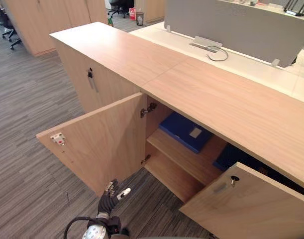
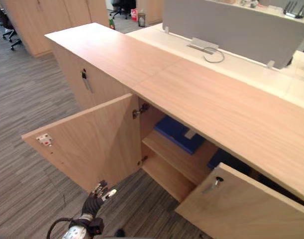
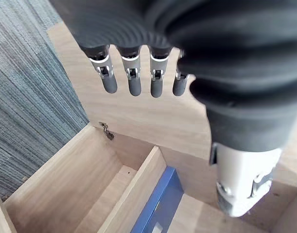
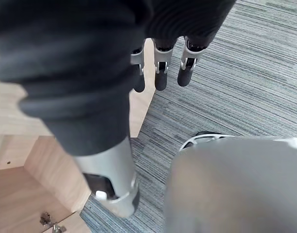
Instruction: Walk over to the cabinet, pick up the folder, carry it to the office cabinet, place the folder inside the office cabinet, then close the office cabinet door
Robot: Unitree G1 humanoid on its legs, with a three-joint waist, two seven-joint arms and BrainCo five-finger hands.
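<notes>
The low wooden office cabinet (image 1: pixel 216 99) stands with both doors swung out. A blue folder (image 1: pixel 186 130) lies flat on its upper shelf, and it shows again in the left wrist view as the blue folder (image 3: pixel 158 208). Another blue item (image 1: pixel 230 157) lies further right on the same shelf, partly hidden. My left hand (image 1: pixel 112 195) hangs low in front of the left door (image 1: pixel 97 144), fingers (image 3: pixel 133 80) straight and holding nothing. My right hand (image 4: pixel 161 77) hangs over the carpet beside the cabinet, fingers relaxed and empty.
The right door (image 1: pixel 251 204) juts out toward me at the lower right. A closed cabinet section with a key (image 1: pixel 90 74) adjoins on the left. Behind are a white desk (image 1: pixel 271 69) and a grey divider (image 1: pixel 231 25). Office chairs (image 1: pixel 5 25) stand far left on striped carpet (image 1: pixel 27 124).
</notes>
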